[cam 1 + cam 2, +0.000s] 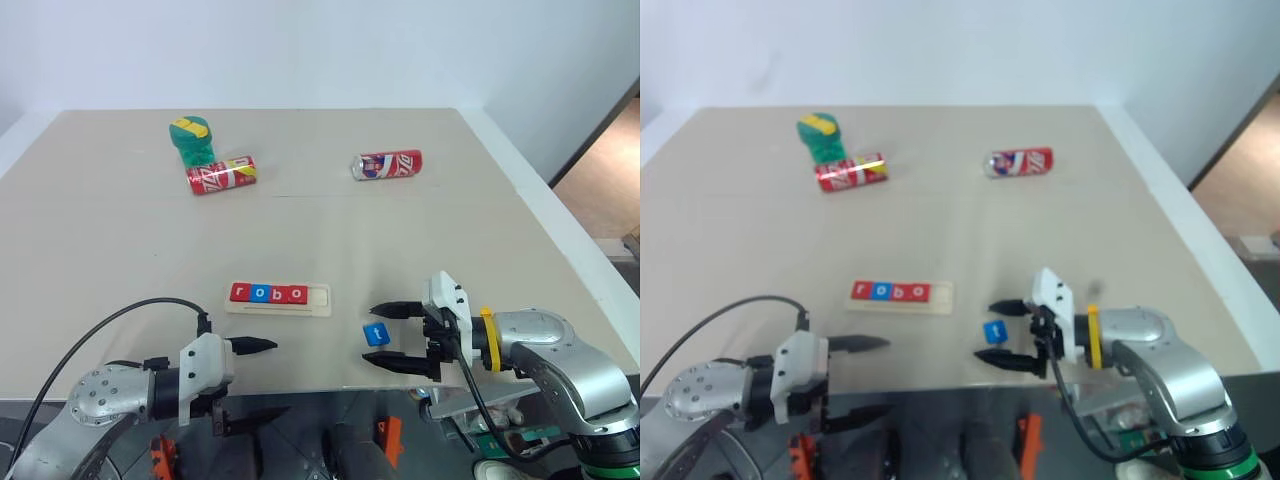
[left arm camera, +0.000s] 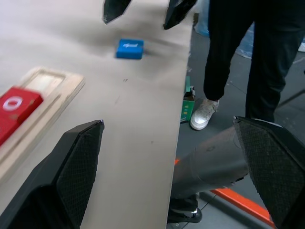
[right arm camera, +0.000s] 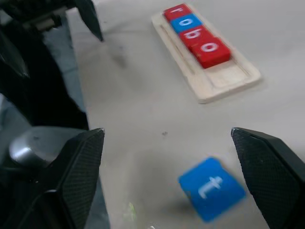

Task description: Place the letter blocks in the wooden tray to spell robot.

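The wooden tray (image 1: 318,297) lies near the table's front edge. It holds a row of letter blocks (image 1: 267,293) reading r, o, b, o: red, blue, red, red. Its right-end slot is bare. The blue t block (image 3: 212,188) lies loose and askew on the table, right of the tray. My right gripper (image 1: 373,334) stands open around it, one fingertip on each side, touching nothing. My left gripper (image 1: 263,378) is open and empty at the table's front edge, below and left of the tray.
Two red soda cans (image 1: 221,175) (image 1: 387,165) lie on their sides at the far end, beside a green and yellow object (image 1: 191,139). A person's legs (image 2: 238,52) stand just off the table's front edge (image 2: 183,90).
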{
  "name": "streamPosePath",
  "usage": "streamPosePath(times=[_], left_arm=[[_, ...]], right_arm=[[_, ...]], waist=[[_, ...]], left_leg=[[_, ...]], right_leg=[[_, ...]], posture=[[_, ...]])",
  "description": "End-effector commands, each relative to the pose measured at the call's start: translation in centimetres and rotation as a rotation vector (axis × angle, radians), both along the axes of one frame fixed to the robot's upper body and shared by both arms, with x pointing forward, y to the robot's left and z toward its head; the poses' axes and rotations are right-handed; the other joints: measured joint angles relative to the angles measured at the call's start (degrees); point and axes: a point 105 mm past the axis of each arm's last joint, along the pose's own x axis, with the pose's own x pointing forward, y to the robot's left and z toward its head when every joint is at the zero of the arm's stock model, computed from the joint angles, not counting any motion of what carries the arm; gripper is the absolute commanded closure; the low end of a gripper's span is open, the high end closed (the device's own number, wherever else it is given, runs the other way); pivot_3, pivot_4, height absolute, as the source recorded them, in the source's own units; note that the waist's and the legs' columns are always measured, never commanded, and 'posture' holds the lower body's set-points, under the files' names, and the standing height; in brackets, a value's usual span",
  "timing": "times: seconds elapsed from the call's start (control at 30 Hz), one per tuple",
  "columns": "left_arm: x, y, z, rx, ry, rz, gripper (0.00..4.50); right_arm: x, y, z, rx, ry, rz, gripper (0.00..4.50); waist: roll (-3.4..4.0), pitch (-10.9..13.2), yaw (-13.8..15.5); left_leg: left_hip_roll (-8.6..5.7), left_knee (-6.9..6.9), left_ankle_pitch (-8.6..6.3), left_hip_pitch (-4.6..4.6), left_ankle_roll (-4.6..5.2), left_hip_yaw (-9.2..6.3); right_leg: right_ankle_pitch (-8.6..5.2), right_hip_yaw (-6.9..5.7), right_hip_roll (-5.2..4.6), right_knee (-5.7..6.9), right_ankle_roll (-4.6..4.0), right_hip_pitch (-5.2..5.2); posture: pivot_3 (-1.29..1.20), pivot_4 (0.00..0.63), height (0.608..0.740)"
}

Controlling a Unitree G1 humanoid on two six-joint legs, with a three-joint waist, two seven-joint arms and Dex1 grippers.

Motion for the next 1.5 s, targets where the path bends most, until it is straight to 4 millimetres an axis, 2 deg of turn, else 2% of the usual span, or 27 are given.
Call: streamPosePath(times=[0.03,0.2,0.4,0.63,0.87,1.0,1.17,1.2,1.3,1.4,1.5], left_arm=[[0.6,0.2,0.7,-0.013,-0.058,0.028,0.0],[2.0,0.2,1.3,-0.064,-0.139,0.106,0.0],[3.1,0.4,1.4,-0.064,-0.18,0.14,0.0],[3.7,0.8,1.2,-0.04,-0.176,0.117,0.0],[3.6,1.2,1.2,-0.016,-0.172,0.106,0.0],[3.5,1.5,1.2,-0.004,-0.168,0.11,0.0],[3.5,1.8,1.1,0.005,-0.166,0.12,0.0],[3.5,1.9,1.1,0.007,-0.164,0.121,0.0],[3.5,1.9,1.1,0.01,-0.163,0.123,0.0],[3.4,1.7,1.1,0.01,-0.163,0.124,0.0],[3.5,1.6,1.0,0.012,-0.163,0.126,0.0]], right_arm=[[0.9,-0.4,1.4,0.05,-0.11,-0.157,0.04],[0.4,-0.1,0.1,0.057,-0.136,-0.355,0.04],[-0.7,0.2,-1.1,0.046,-0.111,-0.496,0.04],[-1.3,0.8,-2.1,-0.001,-0.038,-0.493,0.04],[-1.5,1.5,-4.1,-0.05,0.059,-0.524,0.04],[-1.3,1.8,-4.3,-0.042,0.061,-0.557,1.17],[-1.4,1.7,-4.4,-0.056,0.057,-0.59,2.99],[-1.3,1.7,-4.2,-0.058,0.045,-0.588,3.17],[-0.3,2.0,-3.4,-0.052,-0.002,-0.586,3.27],[1.6,2.5,-2.1,-0.018,-0.049,-0.599,3.27],[3.2,2.7,-1.7,-0.015,-0.069,-0.626,3.27]], waist=[[-0.01,0.0,0.0],[-0.02,0.0,0.1],[-0.01,0.0,0.2],[-0.03,0.0,0.2],[-0.22,-0.2,0.1],[-0.42,-0.3,0.1],[-0.55,-0.4,0.1],[-0.55,-0.4,0.1],[-0.55,-0.4,0.0],[-0.54,-0.4,-0.1],[-0.54,-0.4,-0.1]], left_leg=[[0.0,0.01,0.06,0.0,0.03,-0.04],[0.0,-0.01,0.11,-0.08,0.06,-0.03],[-0.02,-0.02,0.09,-0.2,0.02,-0.01],[-0.01,0.0,0.1,-0.17,0.03,-0.03],[0.02,-0.02,0.09,-0.18,0.02,-0.04],[0.11,-0.03,0.09,-0.15,0.02,-0.06],[0.12,-0.02,0.09,-0.15,0.02,-0.04],[0.11,-0.03,0.09,-0.15,0.02,-0.04],[0.13,-0.03,0.09,-0.14,0.02,-0.04],[0.18,-0.02,0.09,-0.13,0.02,-0.04],[0.15,-0.02,0.12,-0.13,0.07,0.0]], right_leg=[[0.02,-0.03,0.02,0.0,-0.02,0.01],[0.0,-0.01,-0.02,0.0,0.01,0.0],[-0.08,0.07,-0.11,-0.01,0.21,-0.05],[-0.05,0.05,-0.1,0.0,0.17,-0.03],[-0.08,0.02,-0.08,0.0,0.16,-0.04],[-0.06,0.0,-0.04,0.0,0.09,-0.04],[-0.06,0.01,-0.08,0.0,0.08,-0.04],[-0.07,0.01,-0.08,0.0,0.08,-0.04],[-0.07,0.01,-0.08,0.0,0.07,-0.05],[0.03,0.02,-0.07,0.0,-0.04,-0.11],[0.09,0.01,-0.07,0.0,-0.04,-0.11]], posture=[[0.0,0.15,0.74],[0.0,0.15,0.74],[0.0,0.15,0.74],[0.0,0.15,0.74],[0.0,0.15,0.74],[0.0,0.15,0.74],[0.0,0.15,0.74],[0.0,0.15,0.74],[0.0,0.15,0.74],[0.0,0.15,0.74],[0.0,0.15,0.74]])
